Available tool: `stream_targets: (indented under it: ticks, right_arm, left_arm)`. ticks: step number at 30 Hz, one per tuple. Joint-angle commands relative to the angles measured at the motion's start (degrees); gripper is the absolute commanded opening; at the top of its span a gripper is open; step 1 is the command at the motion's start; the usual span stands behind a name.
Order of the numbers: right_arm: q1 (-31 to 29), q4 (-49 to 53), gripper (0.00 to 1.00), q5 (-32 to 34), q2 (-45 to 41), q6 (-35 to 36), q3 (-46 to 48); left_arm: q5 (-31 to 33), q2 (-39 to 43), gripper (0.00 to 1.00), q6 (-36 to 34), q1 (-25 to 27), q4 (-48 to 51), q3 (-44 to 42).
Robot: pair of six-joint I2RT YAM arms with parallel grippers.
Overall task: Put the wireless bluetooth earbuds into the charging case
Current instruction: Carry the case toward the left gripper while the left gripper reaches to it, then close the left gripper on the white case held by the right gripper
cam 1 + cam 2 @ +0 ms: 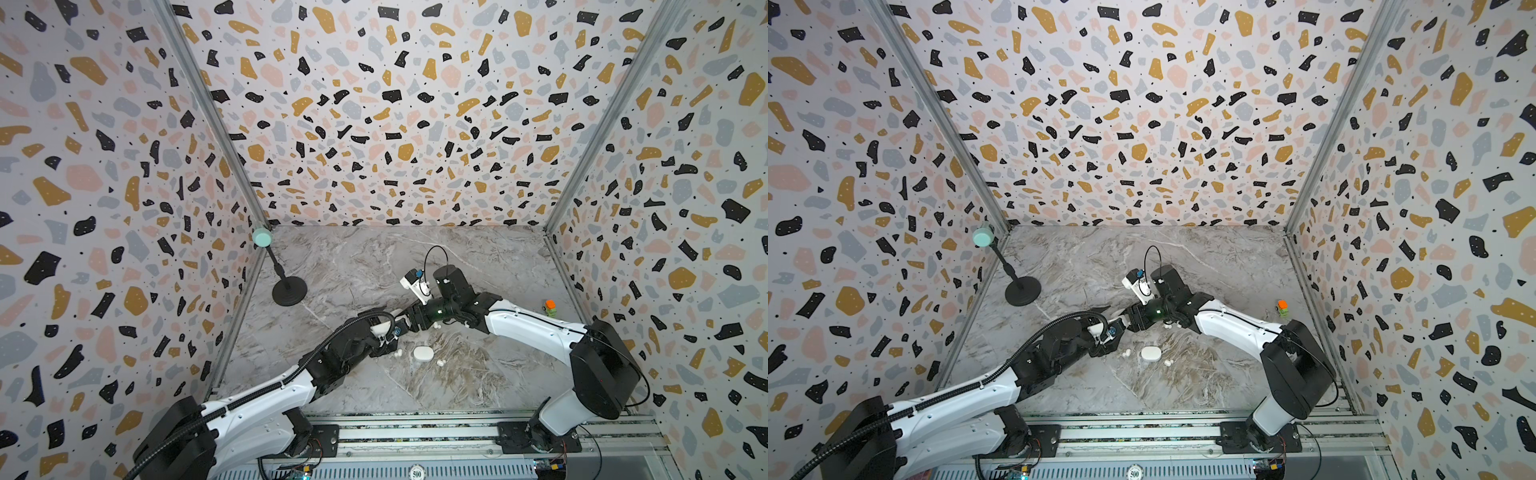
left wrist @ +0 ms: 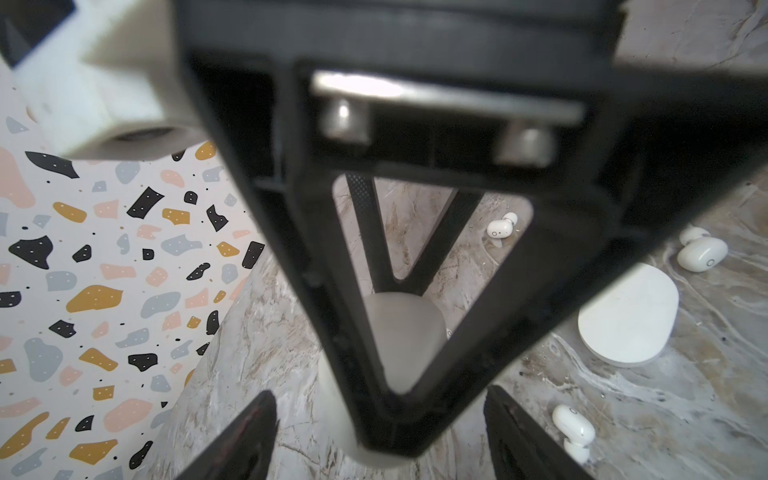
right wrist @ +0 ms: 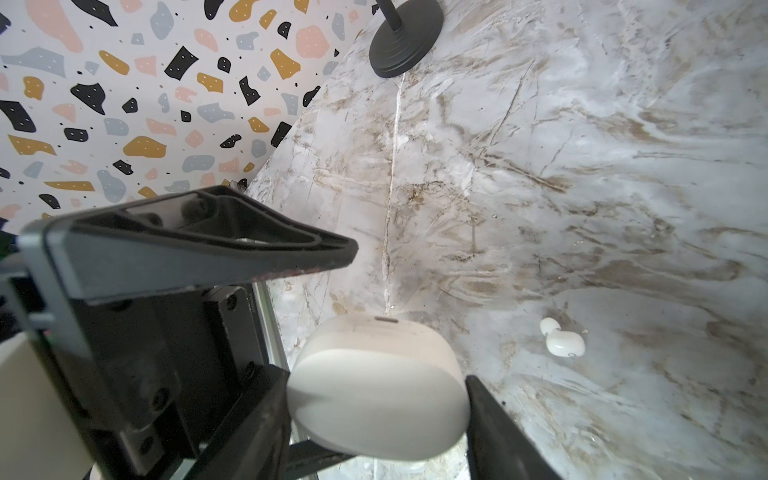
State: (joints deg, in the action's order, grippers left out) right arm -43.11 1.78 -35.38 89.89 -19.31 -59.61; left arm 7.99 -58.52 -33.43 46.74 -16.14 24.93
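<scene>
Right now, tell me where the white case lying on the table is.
In both top views the white case lies on the marble table near its middle, with loose earbuds on either side.

- In the left wrist view a blurred black finger point(image 2: 498, 316) of the right gripper point(image 2: 392, 365) hides most of the white oval plastic charging case point(image 2: 403, 328) it clamps.
- In both top views the black wrists point(image 1: 440, 309) hide that case; the tiny glossy white earbuds point(image 1: 440, 363) show as small white dots.
- The right wrist view's edge cuts the black round stand base point(image 3: 405, 41).
</scene>
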Motion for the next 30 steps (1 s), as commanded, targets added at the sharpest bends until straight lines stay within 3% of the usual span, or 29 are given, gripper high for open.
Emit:
stream_targets:
  ticks: [1, 30]
  right_arm:
    - [-0.2, -1.0, 0.0, -1.2, -2.9, 0.9, 0.4]
    - [-2.1, -0.6, 0.0, -1.9, -2.6, 2.1, -0.1]
  left_arm:
    - [-0.9, 0.5, 0.76, 0.5, 0.4, -0.2, -0.1]
    - [-1.7, -0.5, 0.57, -0.3, 0.5, 0.9, 0.6]
